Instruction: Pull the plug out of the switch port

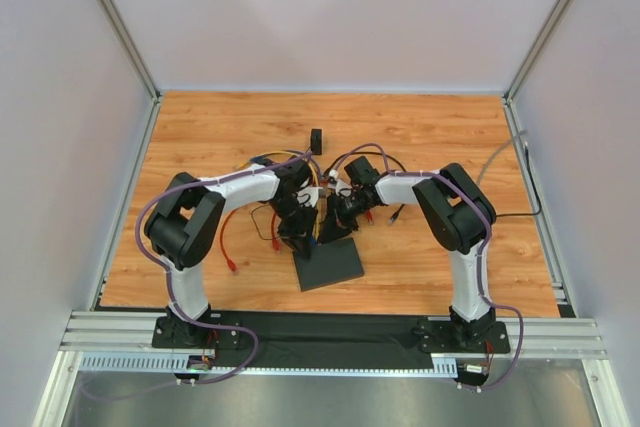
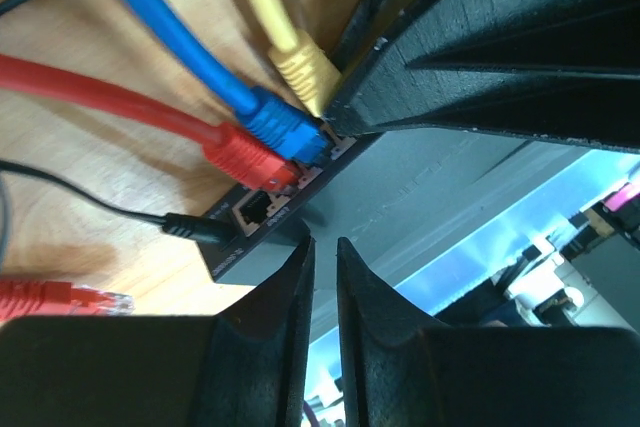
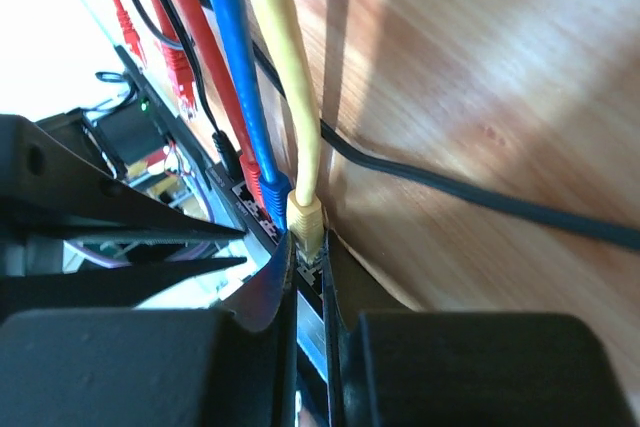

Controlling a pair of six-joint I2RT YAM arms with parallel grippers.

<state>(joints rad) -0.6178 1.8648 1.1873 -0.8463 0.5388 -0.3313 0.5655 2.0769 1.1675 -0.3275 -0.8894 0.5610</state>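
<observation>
The switch (image 1: 335,265) is a flat black box lying between the two arms, with its ports facing away from the bases. Red (image 2: 245,157), blue (image 2: 285,127) and yellow (image 2: 305,72) plugs sit side by side in its ports. My right gripper (image 3: 310,257) is shut on the yellow plug (image 3: 307,222), one finger on each side, right at the port. My left gripper (image 2: 323,244) rests its tips on the top of the switch (image 2: 430,187) near the port edge. Its jaws stand a thin slit apart with nothing between them.
One port (image 2: 255,212) beside the red plug is empty, and a thin black power lead (image 2: 120,209) enters the switch next to it. A loose red plug (image 2: 60,299) lies on the wood. A small black cube (image 1: 316,139) stands further back. A black cable (image 3: 480,197) crosses the table.
</observation>
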